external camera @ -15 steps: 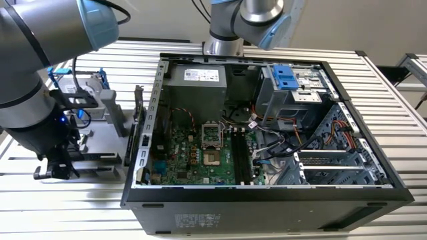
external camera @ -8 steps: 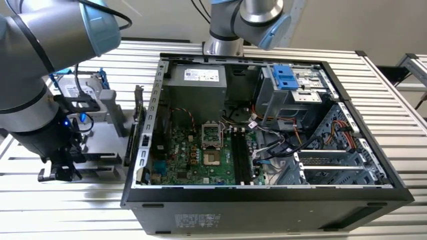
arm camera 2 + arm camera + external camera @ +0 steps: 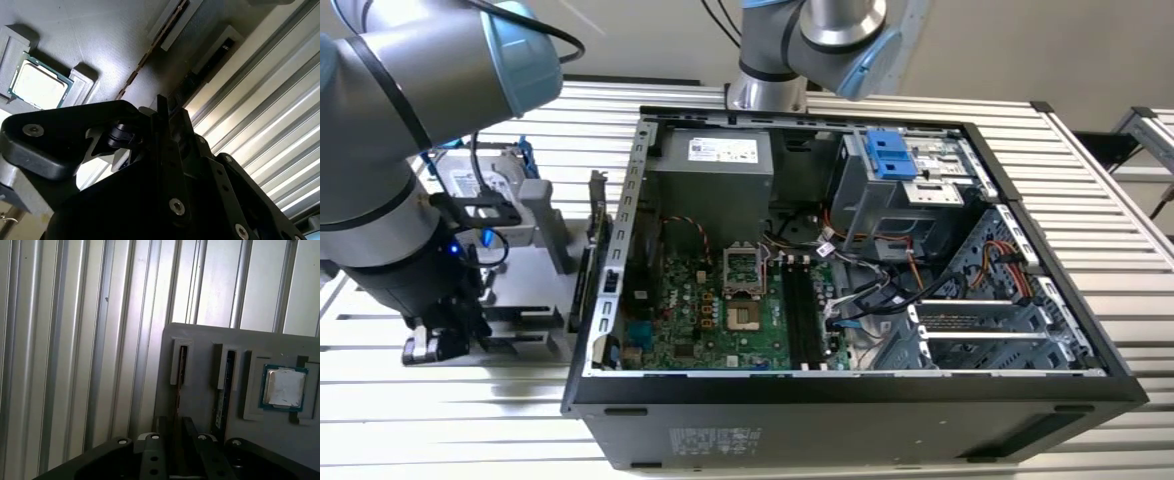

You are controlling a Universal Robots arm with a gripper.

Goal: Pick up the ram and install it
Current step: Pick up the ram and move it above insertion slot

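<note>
The ram [image 3: 181, 371], a long thin circuit-board stick seen edge-on, stands in a narrow slot of a grey plastic holder tray [image 3: 200, 395], the slot nearer the tray's edge; its chips and label are out of sight, and its near end is cut off behind the black tool [image 3: 176, 426], which sits in line with it; in the second wrist view the ram [image 3: 207, 62] is a dark sliver running under the tool [image 3: 171, 112]; the tool is released. The neighbouring slot [image 3: 229, 375] holds something dark and thin, hard to make out; beyond it lies a square silver-topped processor chip [image 3: 284, 387] with a green rim. The tray rests on a ribbed aluminium surface [image 3: 75, 340]. The exterior view takes in the grey arm [image 3: 387, 200] at its left, the tool [image 3: 434, 342] low over the tray [image 3: 520, 300], and beside it an open black computer case [image 3: 854, 410] with a green motherboard [image 3: 707, 310]; there the ram is hidden.
</note>
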